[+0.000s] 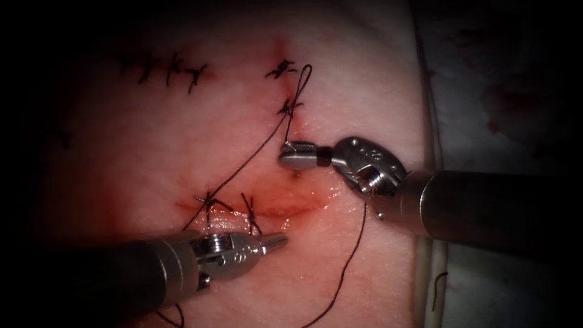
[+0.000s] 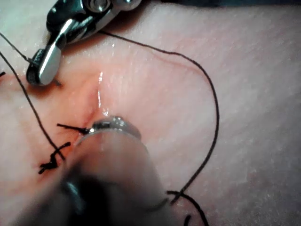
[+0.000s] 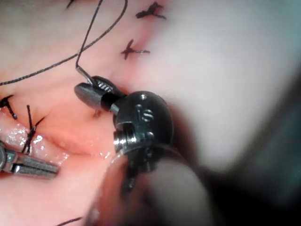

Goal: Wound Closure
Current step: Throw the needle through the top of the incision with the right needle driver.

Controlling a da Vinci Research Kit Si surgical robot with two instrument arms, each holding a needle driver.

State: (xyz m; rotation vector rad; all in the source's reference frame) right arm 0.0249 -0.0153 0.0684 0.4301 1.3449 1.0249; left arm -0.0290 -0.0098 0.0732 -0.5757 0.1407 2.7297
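The tissue (image 1: 182, 146) carries a cut (image 1: 285, 209) with dark stitches (image 1: 209, 200) on it. My right tool (image 1: 297, 155) comes in from the right, its jaws shut across the needle (image 1: 297, 174). A short end of the needle points down at the tissue just above the cut's open part; I cannot tell whether it has entered. The needle (image 3: 83, 74) meets the thread (image 3: 89, 33) on the jaws' other side. My left tool (image 1: 276, 242) lies below the cut, jaws shut on nothing. The right tool (image 2: 43, 68) and the needle (image 2: 32, 61) are also in the left wrist view.
More stitches (image 1: 290, 108) run up a closed branch of the cut, and several older ones (image 1: 170, 70) sit at the upper left. Thread (image 1: 243, 167) slants from that branch down behind the left tool. Another strand (image 1: 355, 249) trails toward the bottom edge. The tissue's edge (image 1: 428, 121) lies at the right.
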